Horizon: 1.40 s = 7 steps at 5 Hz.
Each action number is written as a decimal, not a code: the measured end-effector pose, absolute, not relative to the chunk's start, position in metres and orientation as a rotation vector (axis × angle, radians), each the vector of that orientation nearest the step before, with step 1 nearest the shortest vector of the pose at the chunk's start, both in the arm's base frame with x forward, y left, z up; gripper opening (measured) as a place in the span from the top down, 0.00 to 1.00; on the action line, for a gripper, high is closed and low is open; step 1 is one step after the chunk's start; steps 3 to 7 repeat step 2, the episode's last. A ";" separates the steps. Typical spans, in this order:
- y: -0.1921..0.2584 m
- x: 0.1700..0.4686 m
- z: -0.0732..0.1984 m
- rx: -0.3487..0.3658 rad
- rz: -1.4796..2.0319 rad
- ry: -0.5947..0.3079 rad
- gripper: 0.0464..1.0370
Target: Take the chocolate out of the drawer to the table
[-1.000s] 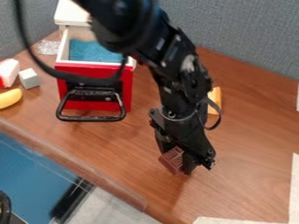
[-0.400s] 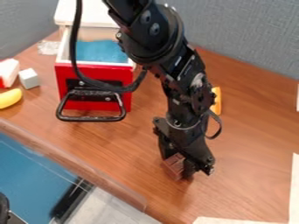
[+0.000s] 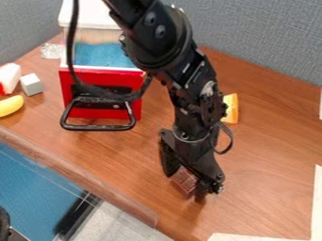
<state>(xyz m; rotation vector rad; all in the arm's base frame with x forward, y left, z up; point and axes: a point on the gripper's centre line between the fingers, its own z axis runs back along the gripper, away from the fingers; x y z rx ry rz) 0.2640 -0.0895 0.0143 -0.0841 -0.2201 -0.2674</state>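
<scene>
The chocolate point(image 3: 183, 180) is partly hidden; the left edge cuts off the banana point(image 3: 11, 106), the top edge the arm point(image 3: 162, 40).

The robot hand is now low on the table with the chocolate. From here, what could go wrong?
The chocolate looks tilted at the hand, so it might tip over when let go. It is also fairly near the table's front edge; a careless sideways push could send it off. The black cable hangs across the drawer's red front, above the handle, and might snag there as the arm lifts.
</scene>
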 end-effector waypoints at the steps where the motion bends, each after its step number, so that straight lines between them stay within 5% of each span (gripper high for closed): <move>1: -0.092 0.262 0.043 -0.109 -0.273 -0.258 0.04; 2: -0.096 0.259 0.079 -0.147 -0.285 -0.291 0.04; 7: -0.096 0.259 0.079 -0.147 -0.285 -0.291 0.04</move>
